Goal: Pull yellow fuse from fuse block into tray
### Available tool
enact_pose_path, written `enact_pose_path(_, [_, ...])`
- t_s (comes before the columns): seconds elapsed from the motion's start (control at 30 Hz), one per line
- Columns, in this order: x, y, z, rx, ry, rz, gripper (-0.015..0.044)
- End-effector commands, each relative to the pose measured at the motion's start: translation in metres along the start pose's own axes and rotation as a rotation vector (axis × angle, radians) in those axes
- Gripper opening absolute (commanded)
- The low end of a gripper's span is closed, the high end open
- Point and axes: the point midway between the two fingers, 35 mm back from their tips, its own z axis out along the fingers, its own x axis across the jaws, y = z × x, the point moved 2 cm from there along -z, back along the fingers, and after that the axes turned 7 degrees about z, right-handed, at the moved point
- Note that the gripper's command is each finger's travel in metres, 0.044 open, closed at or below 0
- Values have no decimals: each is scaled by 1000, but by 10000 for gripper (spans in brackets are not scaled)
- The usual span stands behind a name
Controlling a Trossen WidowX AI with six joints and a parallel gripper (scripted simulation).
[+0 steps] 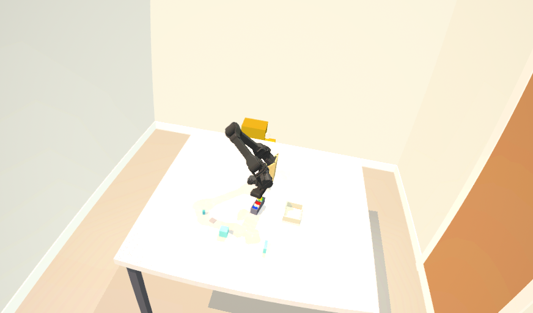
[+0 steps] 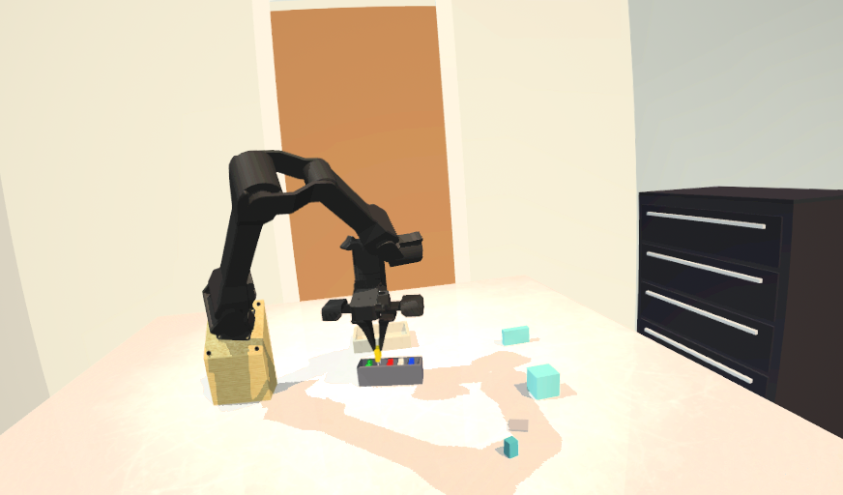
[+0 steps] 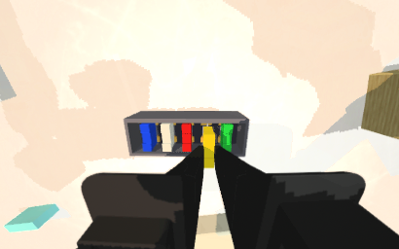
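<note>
On the pale table (image 2: 627,393), the black parallel-jaw gripper (image 2: 377,352) is pinched nearly shut on the small yellow fuse (image 2: 377,354), so any sideways drift could clip the grey fuse block (image 2: 390,374).

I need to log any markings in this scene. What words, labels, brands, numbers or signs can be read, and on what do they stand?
None: no text, number or sign can be read in any view.
The fuse block, the fuses, the tray, the drawers and the arm bear no visible markings.
The yellow fuse in the pincer is plain.
</note>
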Motion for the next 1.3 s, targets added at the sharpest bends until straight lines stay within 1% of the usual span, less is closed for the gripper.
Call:
enact_pose_path(0.0, [1,0,-3,5,0,6,0])
enact_pose_path(0.43, [1,0,-9,4,0,6,0])
enact_pose_path(0.87, [0,0,-30,5,0,5,0])
enact_pose_path(1.03, [1,-1,-31,5,0,5,0])
enact_pose_path(1.27, [3,-30,-35,15,0,4,0])
